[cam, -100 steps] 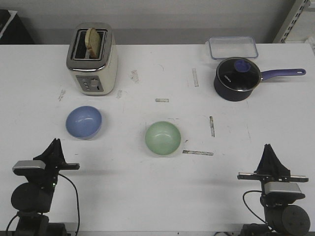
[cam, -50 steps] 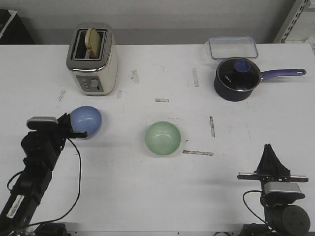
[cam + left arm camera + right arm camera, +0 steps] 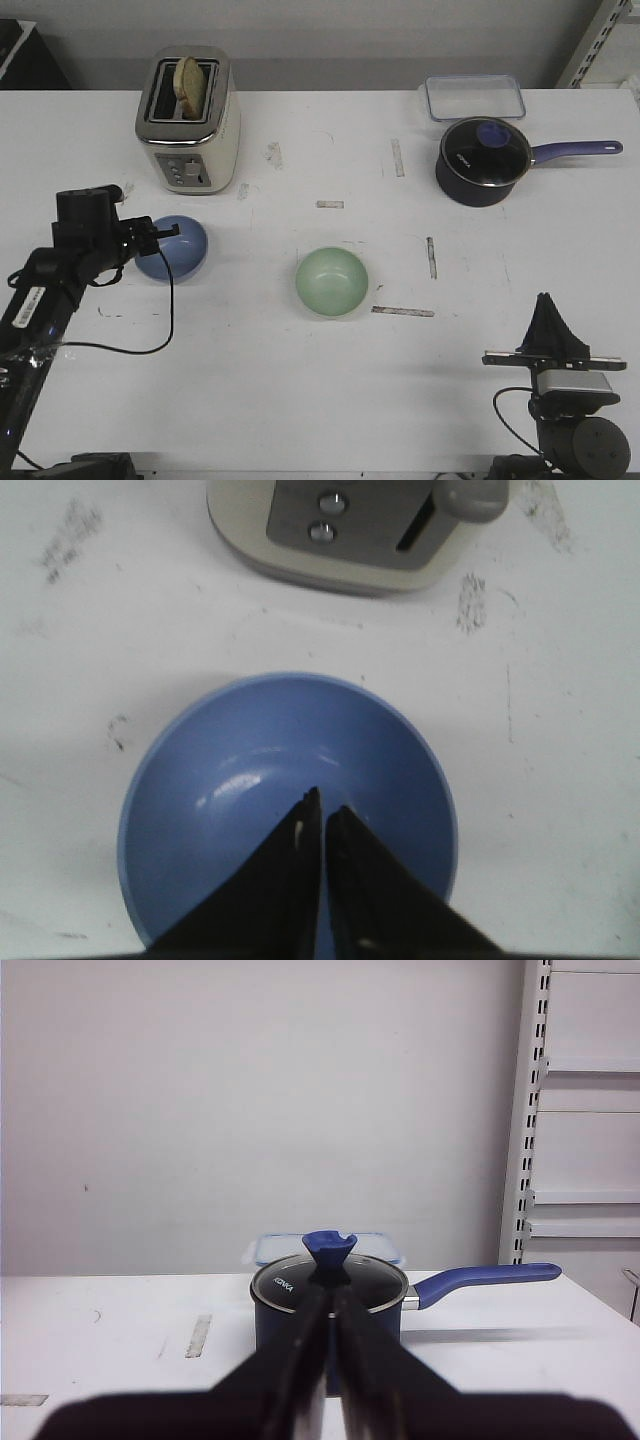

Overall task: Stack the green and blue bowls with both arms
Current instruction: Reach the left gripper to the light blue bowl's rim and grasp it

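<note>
Right gripper (image 3: pixel 548 305): parked at the near right edge of the counter (image 3: pixel 300 400), pointing forward and well apart from both bowls. In the right wrist view its fingers (image 3: pixel 300 1360) lie together with only a hairline gap between them and hold nothing.

Green bowl (image 3: pixel 331 282): upright near the middle of the counter, empty, with nothing touching it. A strip of worn tape (image 3: pixel 402 311) lies on the counter just beside it on the right.

Left arm (image 3: pixel 60 275): reaches from the near left corner toward the blue bowl. The left gripper (image 3: pixel 322 815) hangs over the bowl's interior; the left wrist view shows its two dark fingers (image 3: pixel 290 880) pressed nearly together, tips pointing into the hollow, gripping nothing. Contact between the tips and the bowl's inner surface cannot be determined.

Blue bowl (image 3: pixel 178 247): upright on the left side of the counter, well apart from the green bowl, its left edge covered by the gripper in the front view. Interior empty.

Toaster (image 3: pixel 187 118): just beyond the blue bowl, a slice of bread (image 3: pixel 190 84) standing in one slot.

Saucepan (image 3: pixel 484 160): far right, dark blue, glass lid on, handle pointing right. A clear lidded container (image 3: pixel 472 97) sits directly behind it.
</note>
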Controlling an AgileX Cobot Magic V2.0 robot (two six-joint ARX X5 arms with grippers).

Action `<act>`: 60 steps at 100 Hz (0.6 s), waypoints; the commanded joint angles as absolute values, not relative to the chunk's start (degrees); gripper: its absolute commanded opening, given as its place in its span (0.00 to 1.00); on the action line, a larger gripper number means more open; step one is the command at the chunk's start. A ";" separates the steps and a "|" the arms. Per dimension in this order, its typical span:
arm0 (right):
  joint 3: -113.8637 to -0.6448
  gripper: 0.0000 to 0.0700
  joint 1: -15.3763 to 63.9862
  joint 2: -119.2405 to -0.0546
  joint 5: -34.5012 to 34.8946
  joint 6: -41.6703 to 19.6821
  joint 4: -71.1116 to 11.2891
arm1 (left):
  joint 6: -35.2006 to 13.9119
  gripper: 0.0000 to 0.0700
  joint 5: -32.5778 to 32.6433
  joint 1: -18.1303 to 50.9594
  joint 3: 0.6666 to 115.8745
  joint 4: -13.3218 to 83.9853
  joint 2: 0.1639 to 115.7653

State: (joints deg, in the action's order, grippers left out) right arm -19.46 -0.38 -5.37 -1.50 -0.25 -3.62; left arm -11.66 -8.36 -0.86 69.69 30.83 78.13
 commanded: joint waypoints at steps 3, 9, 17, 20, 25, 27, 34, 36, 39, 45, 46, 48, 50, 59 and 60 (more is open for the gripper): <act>-19.66 0.00 -0.34 -5.23 -1.50 -0.12 -3.01 | -15.44 0.03 -13.87 -3.20 73.60 35.27 81.32; -19.66 0.00 -0.34 -5.23 -1.50 -0.12 -3.01 | -17.17 0.16 -16.25 -5.02 74.78 37.32 82.65; -19.66 0.00 -0.34 -5.23 -1.48 -0.12 -3.01 | -18.13 0.42 -17.43 -7.22 74.96 37.95 83.35; -19.66 0.00 -0.34 -5.23 -1.50 -0.12 -3.01 | -18.13 0.50 -17.43 -7.97 74.96 38.04 83.50; -19.66 0.00 -0.34 -5.23 -1.50 -0.12 -3.01 | -18.11 0.60 -17.41 -9.15 74.96 38.13 83.59; -19.66 0.00 -0.34 -5.23 -1.48 -0.12 -3.03 | -18.11 0.62 -17.41 -9.56 74.96 38.11 83.61; -19.66 0.00 -0.34 -5.23 -1.50 -0.12 -3.01 | -17.85 0.65 -17.39 -10.98 74.96 37.91 83.74; -19.66 0.00 -0.34 -5.23 -1.50 -0.12 -3.01 | -17.69 0.65 -17.39 -11.09 74.96 37.85 83.77; -19.66 0.00 -0.34 -5.23 -1.48 -0.12 -3.01 | -17.12 0.65 -17.39 -11.35 74.94 37.69 83.90; -19.66 0.00 -0.34 -5.23 -1.50 -0.12 -3.01 | -15.99 0.65 -17.37 -11.64 74.94 37.60 84.42; -19.66 0.00 -0.34 -5.23 -1.50 -0.12 -3.01 | -15.86 0.65 -17.34 -11.64 74.94 37.60 84.53; -19.66 0.00 -0.34 -5.23 -1.48 -0.12 -3.01 | -15.64 0.65 -17.34 -11.62 74.94 37.67 84.79; -19.66 0.00 -0.34 -5.23 -1.50 -0.12 -3.01 | -15.57 0.65 -17.34 -11.62 74.94 37.74 85.17; -19.66 0.00 -0.34 -5.23 -1.50 -0.12 -3.01 | -15.16 0.65 -17.34 -11.60 74.94 38.24 86.89; -19.66 0.00 -0.34 -5.23 -1.50 -0.12 -3.01 | -15.03 0.65 -17.37 -11.60 74.94 38.28 87.15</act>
